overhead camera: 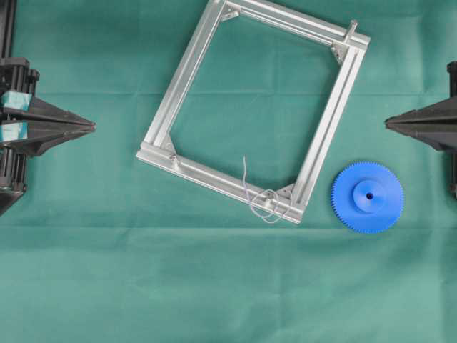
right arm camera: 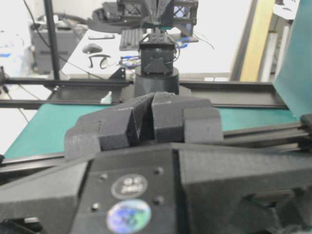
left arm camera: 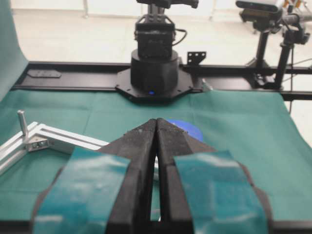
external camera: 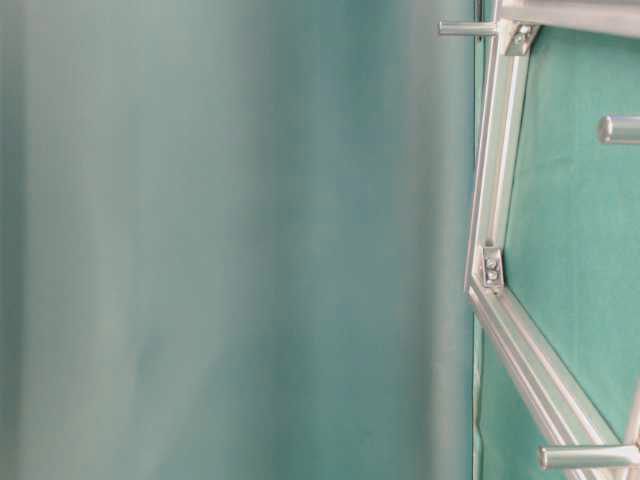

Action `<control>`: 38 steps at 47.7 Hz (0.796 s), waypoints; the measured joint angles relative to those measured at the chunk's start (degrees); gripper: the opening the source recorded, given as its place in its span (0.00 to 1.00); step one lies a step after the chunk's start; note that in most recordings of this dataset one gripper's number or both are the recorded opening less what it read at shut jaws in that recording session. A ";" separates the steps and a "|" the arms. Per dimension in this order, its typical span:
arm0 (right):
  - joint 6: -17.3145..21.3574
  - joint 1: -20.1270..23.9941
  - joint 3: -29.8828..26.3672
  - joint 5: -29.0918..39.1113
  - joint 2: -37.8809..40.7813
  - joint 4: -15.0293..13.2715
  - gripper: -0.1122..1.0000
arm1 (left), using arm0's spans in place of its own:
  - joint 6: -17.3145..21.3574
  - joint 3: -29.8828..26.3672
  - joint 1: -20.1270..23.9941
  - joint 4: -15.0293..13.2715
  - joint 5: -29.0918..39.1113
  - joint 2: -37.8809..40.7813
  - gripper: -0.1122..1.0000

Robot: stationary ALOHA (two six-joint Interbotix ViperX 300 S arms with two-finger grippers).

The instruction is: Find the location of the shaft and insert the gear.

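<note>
Gear (overhead camera: 368,197), bright blue toothed plastic with raised round hub, lies flat on green cloth tabletop (overhead camera: 214,286), just right of aluminium frame (overhead camera: 186,71). Shaft (overhead camera: 267,201), short silvery pin with pale wire (overhead camera: 246,179) looped round, stands at frame's near right corner. Left gripper (overhead camera: 91,126) and right gripper (overhead camera: 388,123) both pressed together, empty, well apart from the frame. No readable writing.

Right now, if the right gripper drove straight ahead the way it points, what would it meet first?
Probably the frame: the shut right gripper points level at its near rail. The gear lies off that line. Height is unclear, so it might pass over.
</note>
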 measured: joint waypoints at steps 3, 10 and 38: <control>0.18 0.09 0.00 0.79 0.00 0.09 0.10 | 0.26 -0.26 0.00 -0.18 1.76 0.00 0.12; 0.79 0.18 -2.46 11.25 0.00 0.09 0.10 | 0.26 -0.97 0.09 -0.70 4.31 0.18 0.10; 7.82 3.34 -9.76 40.78 1.05 0.18 0.91 | 0.26 -1.32 0.97 -0.79 5.63 0.44 0.10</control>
